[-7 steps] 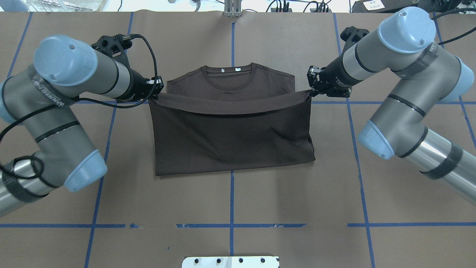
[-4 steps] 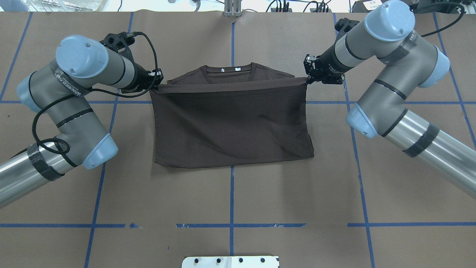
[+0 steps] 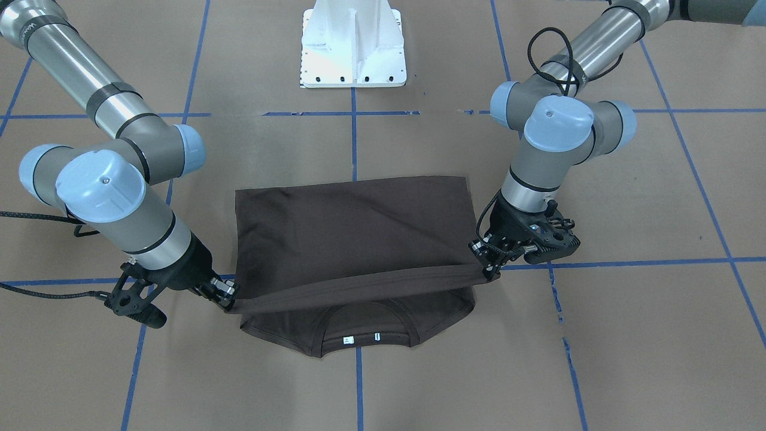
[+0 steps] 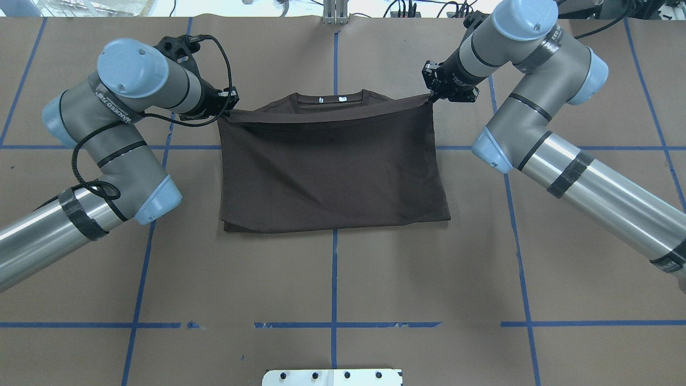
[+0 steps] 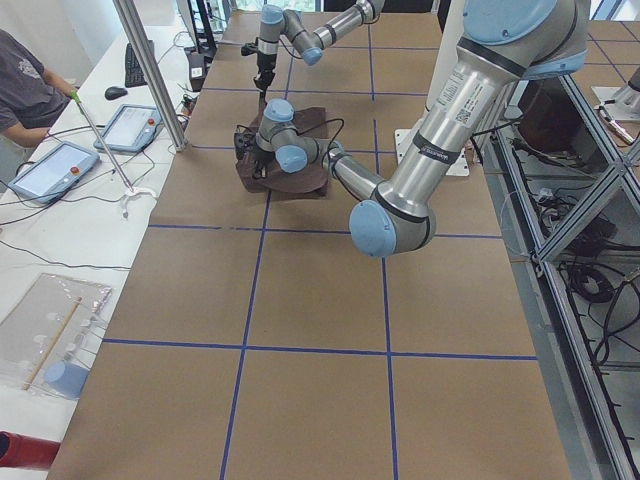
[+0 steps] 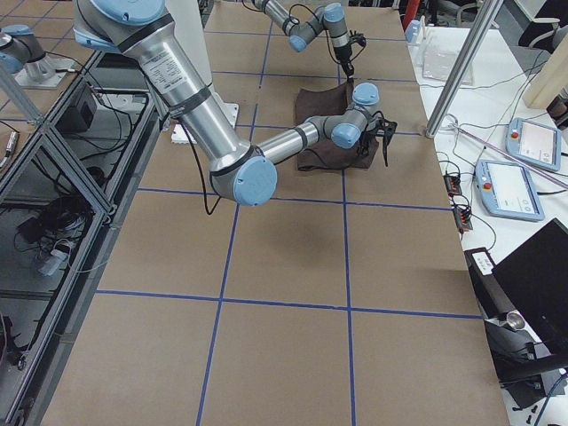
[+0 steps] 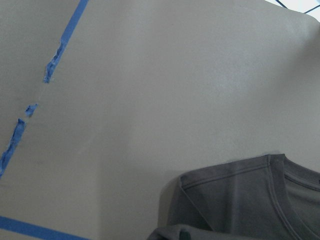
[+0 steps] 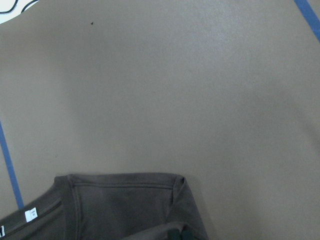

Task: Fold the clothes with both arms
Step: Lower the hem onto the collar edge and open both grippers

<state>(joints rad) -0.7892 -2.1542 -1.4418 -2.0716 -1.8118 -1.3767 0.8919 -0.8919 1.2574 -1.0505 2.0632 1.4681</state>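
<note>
The dark brown T-shirt lies on the brown table, folded over itself, with its hem edge pulled up almost to the collar. My left gripper is shut on the hem's left corner. My right gripper is shut on the hem's right corner. The hem hangs taut between them, slightly above the layer beneath. In the front-facing view the left gripper is on the right and the right gripper on the left, with the collar and white neck tag showing below the hem. Both wrist views see mostly bare table, with a shoulder and part of the collar at the bottom.
Blue tape lines grid the table. The white pedestal base stands at the robot's side of the table. Beyond the far edge are cables, a metal post, tablets and a seated person.
Both grippers have carried the hem away from the robot, toward the collar. The folded layer now covers more of the chest and shoulders than before, and both arms have stretched further out.
</note>
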